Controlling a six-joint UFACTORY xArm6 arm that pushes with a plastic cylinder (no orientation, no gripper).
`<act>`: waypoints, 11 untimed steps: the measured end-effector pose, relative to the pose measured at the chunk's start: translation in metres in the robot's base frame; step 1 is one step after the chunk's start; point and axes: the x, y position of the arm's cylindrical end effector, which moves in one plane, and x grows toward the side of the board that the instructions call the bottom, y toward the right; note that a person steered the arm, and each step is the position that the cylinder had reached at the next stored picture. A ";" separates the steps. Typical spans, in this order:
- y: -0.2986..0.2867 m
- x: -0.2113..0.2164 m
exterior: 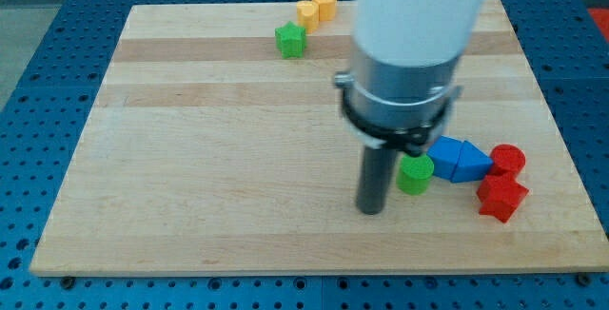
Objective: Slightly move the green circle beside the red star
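— What does the camera view show of your pincer?

— None is fitted, so there is nothing to call spread or pressed together. I end in a rod, and my tip [370,210] rests on the surface [190,158].

— And the green circle?

— The green circle [414,174] sits just to my tip's right, close or touching; I cannot tell which. I judge I stand there so a push sends it rightward.

— Toward the red star?

— Yes. The red star [500,197] lies farther right of my tip, with a red cylinder [507,160] touching it above. Two blue blocks [459,159] sit between circle and cylinder, so only a short nudge is wanted.

— Anything else?

— A green star [291,40] and two yellow blocks [316,8] lie far above my tip, well apart.
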 end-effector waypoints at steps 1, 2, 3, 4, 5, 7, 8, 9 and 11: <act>-0.026 -0.038; -0.012 -0.075; 0.031 -0.071; 0.067 -0.048; 0.092 -0.021; 0.064 -0.019; 0.067 0.005; 0.075 0.021; 0.091 0.031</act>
